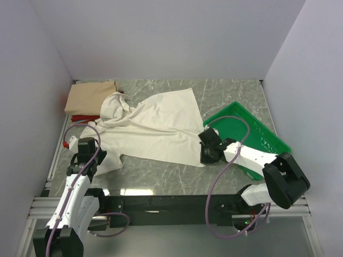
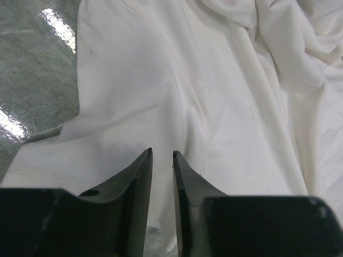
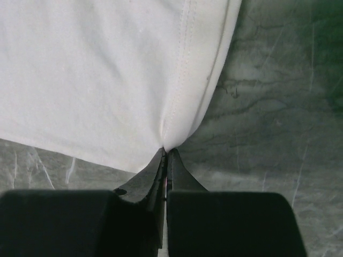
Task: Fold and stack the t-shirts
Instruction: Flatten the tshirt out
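The large cream t-shirt [image 1: 155,126] lies spread and rumpled across the middle of the marble table. My right gripper [image 1: 203,158] is at its near right corner; the right wrist view shows that gripper [image 3: 166,151] shut on the cream shirt's [image 3: 107,69] stitched hem corner. At the shirt's near left end is my left gripper [image 1: 102,160]. In its wrist view the left gripper [image 2: 162,154] has a narrow gap between the jaws, with cream cloth [image 2: 187,80] below and ahead. A folded tan t-shirt [image 1: 91,96] lies at the back left on a red t-shirt [image 1: 80,118].
A green plastic tray [image 1: 236,115] sits at the right, partly under my right arm. White walls close in the table on the left, back and right. Bare marble table [image 1: 161,179] runs along the near edge between the arms.
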